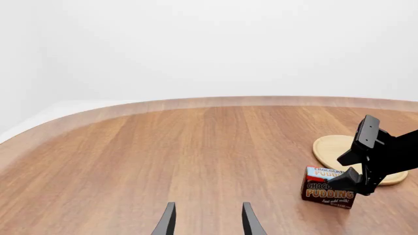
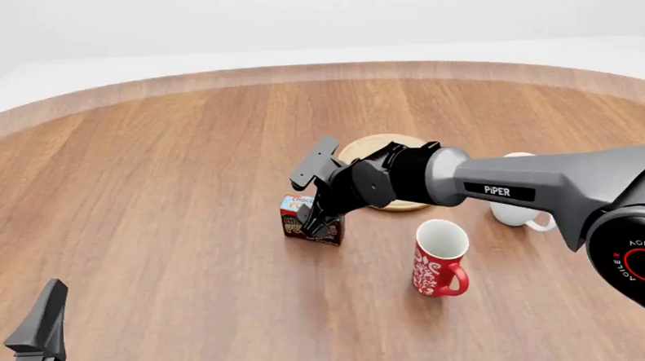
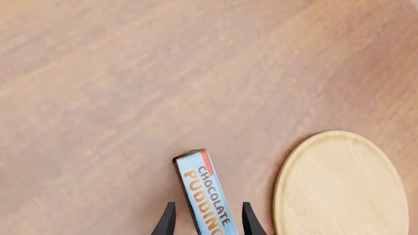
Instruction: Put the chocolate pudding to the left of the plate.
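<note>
The chocolate pudding (image 2: pixel 298 217) is a small dark brown carton with a light blue top. It stands upright on the table just left of the plate (image 2: pixel 367 148), a flat light-wood disc partly hidden by my right arm. My right gripper (image 2: pixel 322 223) is down over the carton, open, with a finger on each side and small gaps showing in the right wrist view (image 3: pixel 207 221). There the pudding (image 3: pixel 201 191) lies between the fingers, beside the plate (image 3: pixel 339 186). My left gripper (image 2: pixel 15 315) is open and empty, near the front left. The left wrist view shows the pudding (image 1: pixel 323 192) and plate (image 1: pixel 332 147).
A red patterned mug (image 2: pixel 439 259) stands in front of the plate, to the right of the pudding. A white mug (image 2: pixel 515 210) stands right of the plate, partly behind my right arm. The round wooden table (image 2: pixel 138 197) curves away at the back.
</note>
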Available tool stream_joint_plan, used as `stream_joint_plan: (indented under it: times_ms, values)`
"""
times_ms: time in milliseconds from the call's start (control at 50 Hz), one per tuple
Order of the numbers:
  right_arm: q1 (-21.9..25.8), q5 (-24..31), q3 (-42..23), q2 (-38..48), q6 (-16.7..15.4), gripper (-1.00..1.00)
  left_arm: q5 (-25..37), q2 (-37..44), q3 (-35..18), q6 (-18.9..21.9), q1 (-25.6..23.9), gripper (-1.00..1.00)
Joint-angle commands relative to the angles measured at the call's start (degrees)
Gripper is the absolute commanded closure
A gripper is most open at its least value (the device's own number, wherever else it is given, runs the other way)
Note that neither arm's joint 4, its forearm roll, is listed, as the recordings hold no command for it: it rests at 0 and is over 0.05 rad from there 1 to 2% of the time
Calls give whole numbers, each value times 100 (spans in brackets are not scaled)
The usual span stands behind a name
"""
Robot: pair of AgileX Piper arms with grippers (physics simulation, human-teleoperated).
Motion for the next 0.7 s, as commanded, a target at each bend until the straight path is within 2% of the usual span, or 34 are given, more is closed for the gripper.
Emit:
stream_joint_plan:
  times_ms: [20, 700]
  values:
    - [-24, -50, 38, 51, 15, -100, 0, 0, 0, 0, 0, -100]
    - [-81, -85, -99, 284, 49, -100, 0, 0, 0, 0, 0, -100]
